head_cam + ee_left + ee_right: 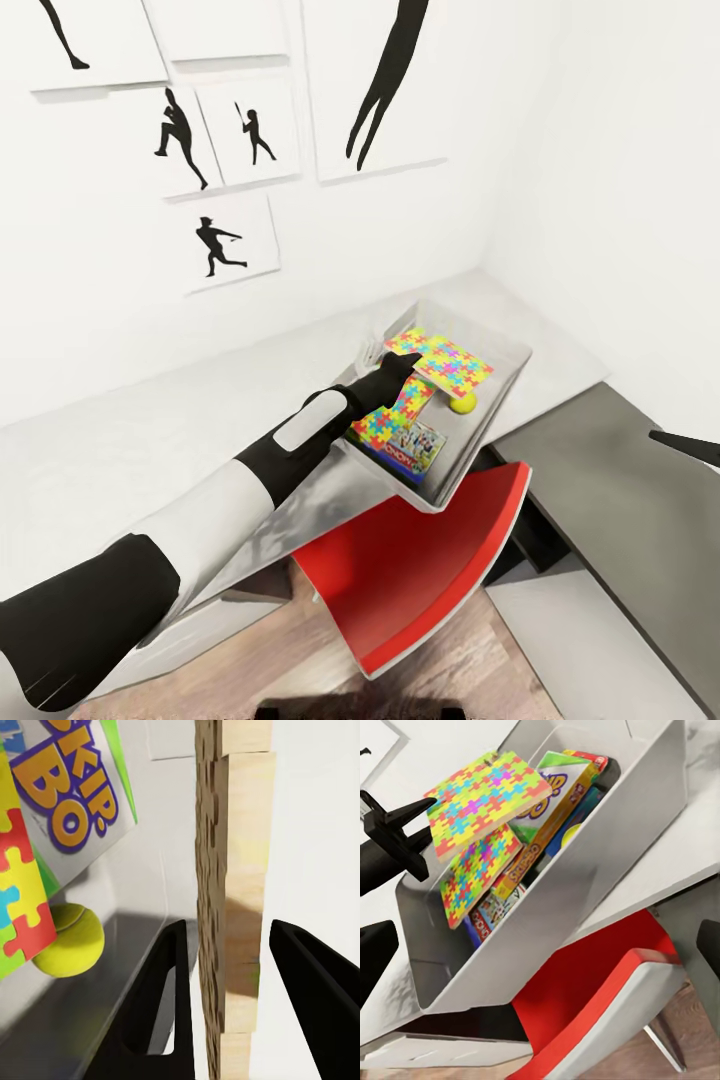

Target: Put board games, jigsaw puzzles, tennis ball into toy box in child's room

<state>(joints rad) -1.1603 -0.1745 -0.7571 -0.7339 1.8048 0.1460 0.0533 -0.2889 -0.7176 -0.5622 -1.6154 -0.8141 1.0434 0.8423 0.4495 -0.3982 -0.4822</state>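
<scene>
The left gripper (408, 362) hovered over the toy box (505, 372) with a jigsaw puzzle held between its fingers. The right gripper's opening could not be told. The box sat at the table's (120, 450) front edge. Inside lay the other jigsaw puzzle (484, 799), the Skip-Bo game (551, 795), a Monopoly game (415, 443), a blue box edge (577, 814) and the tennis ball (463, 402). The job looked almost done. A red-seated chair (420, 570) stood just below the box, and baseball pictures (225, 240) hung on the wall
</scene>
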